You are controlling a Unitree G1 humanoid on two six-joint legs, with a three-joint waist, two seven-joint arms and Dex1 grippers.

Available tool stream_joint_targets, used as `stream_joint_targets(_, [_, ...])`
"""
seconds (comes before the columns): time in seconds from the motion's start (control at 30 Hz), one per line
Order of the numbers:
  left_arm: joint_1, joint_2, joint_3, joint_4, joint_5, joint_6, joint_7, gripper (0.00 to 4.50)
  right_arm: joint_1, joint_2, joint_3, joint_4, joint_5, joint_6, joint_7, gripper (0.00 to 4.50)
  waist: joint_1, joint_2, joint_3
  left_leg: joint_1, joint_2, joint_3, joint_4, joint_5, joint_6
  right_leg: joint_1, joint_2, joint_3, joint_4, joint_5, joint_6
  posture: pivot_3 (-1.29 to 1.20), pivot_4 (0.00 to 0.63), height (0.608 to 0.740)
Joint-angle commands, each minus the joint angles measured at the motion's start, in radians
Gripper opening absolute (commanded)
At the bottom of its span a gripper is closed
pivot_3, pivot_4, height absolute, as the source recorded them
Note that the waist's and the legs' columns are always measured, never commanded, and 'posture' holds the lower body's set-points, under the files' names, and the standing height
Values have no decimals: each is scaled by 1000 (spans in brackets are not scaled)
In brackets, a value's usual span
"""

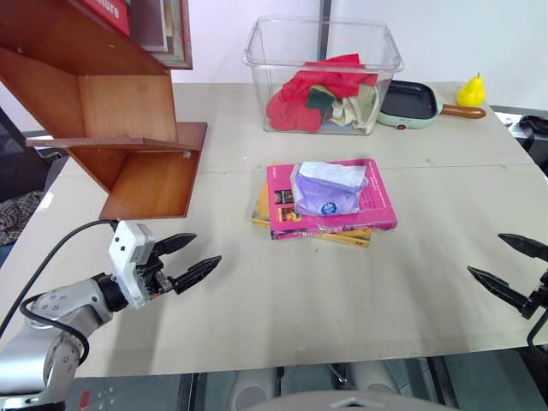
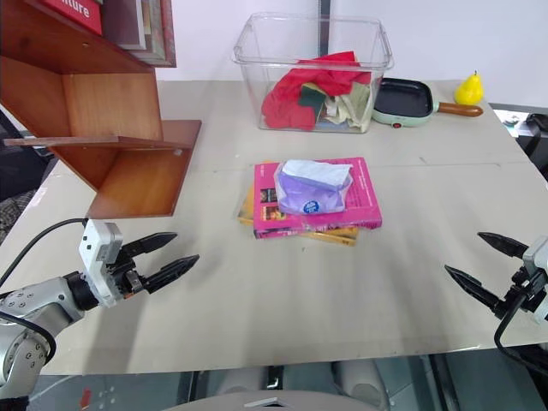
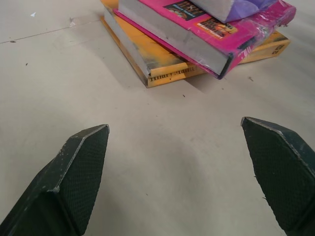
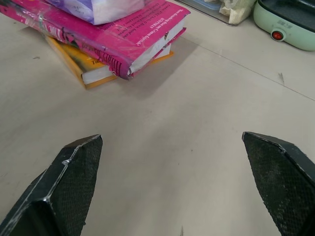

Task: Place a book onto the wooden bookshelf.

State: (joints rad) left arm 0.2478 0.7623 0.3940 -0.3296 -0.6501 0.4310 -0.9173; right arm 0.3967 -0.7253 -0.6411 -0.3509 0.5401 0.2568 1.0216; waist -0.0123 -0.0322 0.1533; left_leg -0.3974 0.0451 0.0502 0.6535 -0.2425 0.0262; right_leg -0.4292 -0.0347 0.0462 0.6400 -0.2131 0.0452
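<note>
Waiting at start: left gripper [image 1: 190,258] and right gripper [image 1: 511,271] both spread, empty. Pink book [image 1: 377,202] lies ahead, between the jaws, atop the yellow-orange book [image 3: 147,56], purple packet [image 1: 328,188] on it. Wooden bookshelf [image 1: 128,111] unreached; pickup, placing remain.

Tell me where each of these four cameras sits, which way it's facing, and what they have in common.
Left eye: head, looking forward and down at the table; left gripper and right gripper, both open.
Right eye: the same scene, beside it.
Left wrist: along its fingers at the pink book on the yellow-orange book.
Right wrist: along its fingers at the stack's other side, plus a green pan.
Shared: all four show the book stack; the eyes add the wooden bookshelf.
</note>
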Motion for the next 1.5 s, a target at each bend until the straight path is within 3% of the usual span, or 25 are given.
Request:
stream_joint_targets(0.03, [-81,8,9,-20,-44,-10,-32,4450,-68,-8,36,-77,-1,20,-72,4500,1,0,0,0,-1,0,-1,0,0,0,0,0,0,0,0,0,150,740])
stream_joint_targets(0.13, [-173,15,-24,-64,-107,-10,-100,4450,-252,-29,220,-231,-79,157,-266,4500,-5,0,2,-2,-1,0,0,0,0,-2,2,-3,1,0,0,0,150,740])
stream_joint_targets(0.23, [-185,10,-29,-79,-111,-4,-112,4450,-376,-41,335,-243,-18,247,-253,4500,-6,2,1,1,-1,-1,-1,0,0,-1,4,-3,2,1,-2,0,150,740])
stream_joint_targets(0.33, [-190,5,-40,-136,-125,-3,-105,4450,-542,-8,452,-202,-64,282,-314,4500,-3,0,3,0,0,-2,-1,0,0,-2,5,-3,1,1,-2,0,150,740])
stream_joint_targets(0.7, [-73,-32,20,-184,-132,-83,-153,4450,-914,55,778,-13,-221,299,-284,4500,-4,0,3,-3,-2,-1,-1,0,0,-2,3,-3,0,2,-4,0,150,740])
stream_joint_targets(1.03, [26,-49,56,-157,-154,-146,-269,4450,-1087,111,958,206,-335,324,-186,4500,-5,-1,4,-2,-2,-1,-1,0,0,-2,3,-4,1,2,-4,0,150,740])
stream_joint_targets(1.2, [56,-49,46,-187,-151,-154,-281,4500,-1094,114,975,285,-378,307,-161,2881,-1,-1,4,-2,-2,-1,-1,0,0,-2,2,-4,1,2,-4,0,150,740])
stream_joint_targets(1.3, [44,-44,33,-195,-156,-146,-275,4500,-1080,93,938,246,-351,335,-134,1274,0,-1,4,-2,-2,-1,0,0,0,-2,2,-4,1,3,-4,0,150,740])
stream_joint_targets(1.4, [19,-36,11,-208,-171,-125,-274,4500,-1038,76,851,165,-273,344,-109,31,1,-1,4,-2,-2,-1,0,0,0,-2,1,-4,1,3,-4,0,150,740])
stream_joint_targets(1.5, [-38,-25,-22,-232,-205,-85,-260,4500,-967,57,669,18,-103,431,-99,31,3,-1,4,-3,-2,-2,0,0,0,-2,2,-5,1,2,-4,0,150,740])
